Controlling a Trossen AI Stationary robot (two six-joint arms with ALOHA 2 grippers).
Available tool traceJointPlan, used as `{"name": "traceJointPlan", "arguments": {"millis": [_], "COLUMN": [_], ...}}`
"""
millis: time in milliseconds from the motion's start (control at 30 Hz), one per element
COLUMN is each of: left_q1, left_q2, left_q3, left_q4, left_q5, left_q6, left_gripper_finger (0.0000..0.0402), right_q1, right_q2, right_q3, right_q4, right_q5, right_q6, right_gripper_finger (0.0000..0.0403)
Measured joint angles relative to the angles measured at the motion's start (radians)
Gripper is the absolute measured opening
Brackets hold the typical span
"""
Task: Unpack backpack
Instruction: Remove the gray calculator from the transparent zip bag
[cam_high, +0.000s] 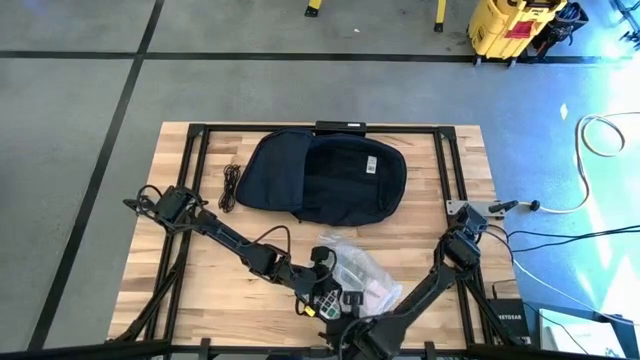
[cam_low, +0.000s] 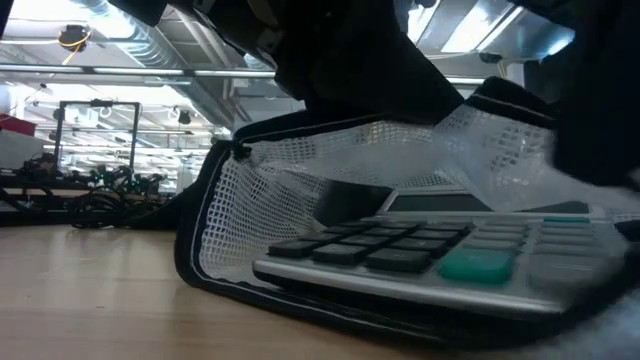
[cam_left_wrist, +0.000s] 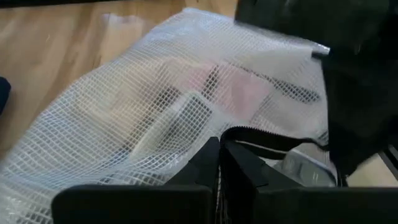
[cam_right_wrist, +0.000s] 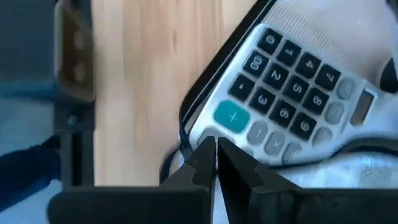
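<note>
The dark backpack (cam_high: 325, 178) lies open and flat at the table's far middle, with no gripper on it. Near the front edge lies a white mesh pouch (cam_high: 362, 275) with a black zipper edge. Its mouth gapes in the low view (cam_low: 300, 170). A grey calculator (cam_right_wrist: 292, 81) with a teal key lies in that mouth, resting on the pouch's lower layer (cam_low: 420, 250). My left gripper (cam_left_wrist: 219, 165) is shut at the pouch's mouth. My right gripper (cam_right_wrist: 215, 155) is shut at the pouch's raised edge. Both meet over the pouch (cam_high: 325, 290). My left gripper pinches the pouch's black zipper edge (cam_left_wrist: 239, 134) between its two fingers, coming slanting down from the table's left. The upper mesh layer is raised off the calculator, and the lower layer stays on the table. My right gripper's fingers are closed at the pouch's raised zipper edge, above the calculator, coming steeply from above. The fingertips cover the exact place of contact. The calculator's other end still lies inside the pouch.
A thin black cable (cam_high: 231, 185) lies left of the backpack. A metal bracket (cam_high: 470, 210) sits at the table's right edge, and a black box (cam_high: 505, 318) at the near right corner. Bare wood (cam_high: 180, 290) shows at the near left.
</note>
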Motion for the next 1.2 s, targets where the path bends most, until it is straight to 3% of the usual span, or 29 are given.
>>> {"name": "traceJointPlan", "arguments": {"millis": [133,233,533,733,867,1000,1200], "left_q1": [0.001,0.001,0.001,0.001,-0.001,-0.001,-0.002], "left_q2": [0.000,0.000,0.000,0.000,0.001,0.002,0.002], "left_q3": [0.000,0.000,0.000,0.000,0.000,0.000,0.000], "left_q4": [-0.014,-0.010,-0.017,-0.038,-0.038,-0.038,-0.036], "left_q5": [-0.002,-0.004,0.009,0.011,0.013,0.037,0.076], "left_q6": [0.000,0.000,0.000,0.000,0.000,0.000,0.005], "left_gripper_finger": [0.0037,0.0060,0.0086,0.0087,0.0087,0.0087,0.0087], "right_q1": [0.031,0.051,0.120,0.133,0.137,0.138,0.138], "right_q2": [0.000,0.000,0.000,0.010,0.046,0.095,0.104], "right_q3": [0.057,0.086,0.099,0.095,0.092,0.092,0.091], "right_q4": [-0.030,-0.042,-0.041,-0.135,-0.193,-0.196,-0.233], "right_q5": [-0.032,-0.036,-0.114,-0.057,-0.013,-0.011,0.134], "right_q6": [0.067,0.111,0.100,0.090,0.023,-0.029,0.006], "right_gripper_finger": [0.0009,0.0037,0.0207,0.0292,0.0292,0.0264,0.0156]}}
